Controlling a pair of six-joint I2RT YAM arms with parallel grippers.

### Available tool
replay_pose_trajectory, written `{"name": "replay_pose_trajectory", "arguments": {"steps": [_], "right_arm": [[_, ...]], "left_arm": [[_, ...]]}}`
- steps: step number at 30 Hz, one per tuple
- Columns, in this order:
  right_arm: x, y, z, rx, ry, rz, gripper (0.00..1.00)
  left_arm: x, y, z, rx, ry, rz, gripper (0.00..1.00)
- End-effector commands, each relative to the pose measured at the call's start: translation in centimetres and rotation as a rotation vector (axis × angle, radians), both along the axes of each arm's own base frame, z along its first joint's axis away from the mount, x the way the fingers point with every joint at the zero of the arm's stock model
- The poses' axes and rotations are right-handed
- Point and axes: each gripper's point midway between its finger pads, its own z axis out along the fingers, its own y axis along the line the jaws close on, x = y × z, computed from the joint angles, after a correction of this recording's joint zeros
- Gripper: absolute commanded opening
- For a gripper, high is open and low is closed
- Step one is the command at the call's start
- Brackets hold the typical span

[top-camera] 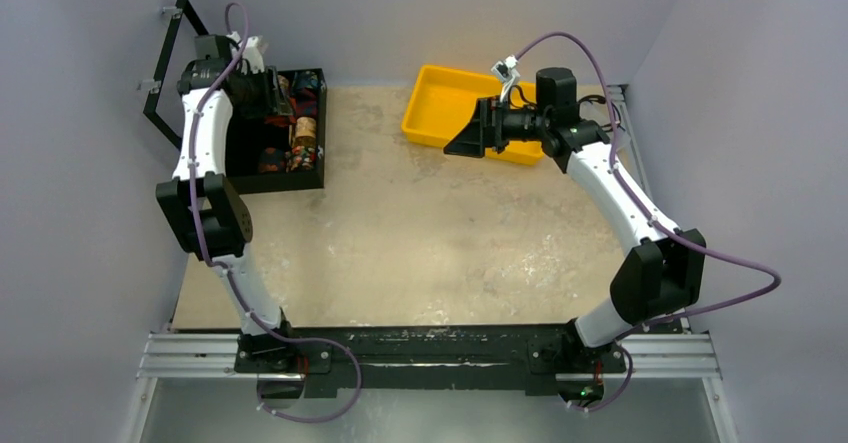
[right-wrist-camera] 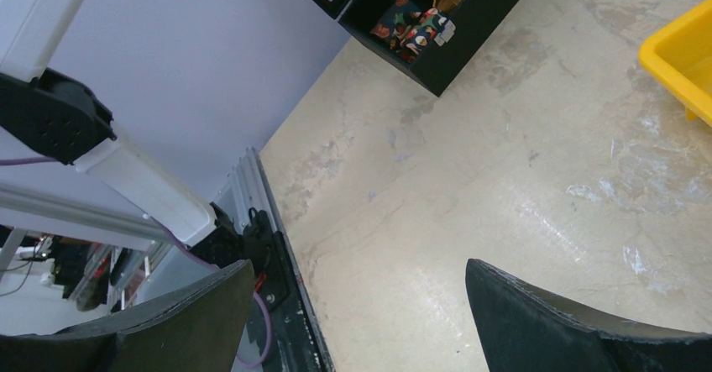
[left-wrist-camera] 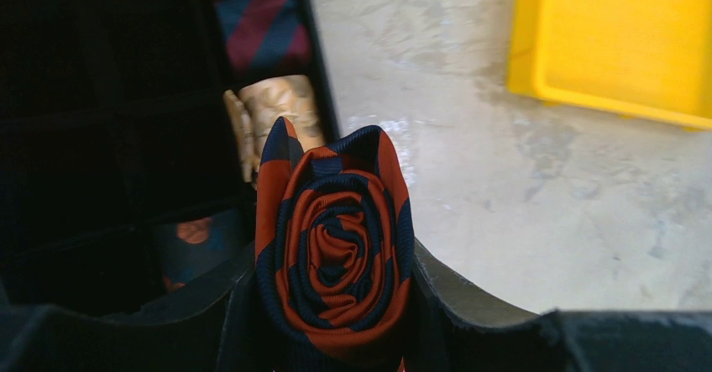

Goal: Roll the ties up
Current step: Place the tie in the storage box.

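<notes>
We hold one striped tie roll (left-wrist-camera: 336, 238) over the black organiser box (top-camera: 285, 184).
Our left gripper (left-wrist-camera: 336, 280) pinches it, half closed. Under it, in the box, we count several more, among them a striped roll (left-wrist-camera: 260, 32), gold roll (left-wrist-camera: 281, 107), orange-spotted roll (left-wrist-camera: 197, 236). Right of the box lies one yellow tray (top-camera: 440, 103), where our right gripper (right-wrist-camera: 361, 305) gapes empty.

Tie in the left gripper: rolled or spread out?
Rolled. The left wrist view shows the striped tie end-on as a tight spiral, held between the sides of the left gripper.

Top camera looks down from behind; both closer wrist cameras share the black organizer (top-camera: 280, 181) and yellow tray (top-camera: 440, 108).
</notes>
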Motion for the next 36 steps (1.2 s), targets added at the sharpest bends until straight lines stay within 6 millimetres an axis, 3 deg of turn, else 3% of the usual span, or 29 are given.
{"name": "replay_pose_trajectory", "arguments": {"steps": [1,11,14,19,24,29,36], "right_arm": [[-0.6,-0.5,1.0,-0.017,-0.063,-0.004,0.98],[-1.1,-1.0,0.0,-0.038,-0.049,-0.008,0.98],[-1.0,-0.9,-0.1,-0.036,-0.041,-0.004,0.98],[-0.9,-0.9,-0.1,-0.036,-0.043,-0.007,0.98],[-1.0,-1.0,-0.3,-0.041,-0.039,-0.011,0.98],[-1.1,-1.0,-0.3,-0.040,-0.032,-0.007,0.98],[-1.2,-1.0,-0.6,-0.042,-0.016,-0.006,0.98]], "left_arm": [[1.6,3.1,-0.2,0.111,-0.033,-0.011,0.00],[3.2,5.5,-2.2,0.520,-0.172,-0.487,0.00],[3.9,6.5,-3.5,0.575,-0.137,-0.544,0.00],[4.1,6.4,-5.1,0.430,-0.008,-0.411,0.00],[3.3,5.7,-8.2,0.279,0.120,-0.267,0.00],[3.7,7.0,-10.8,0.233,0.184,-0.111,0.00],[5.2,8.3,-13.1,0.256,0.197,-0.033,0.00]]}}
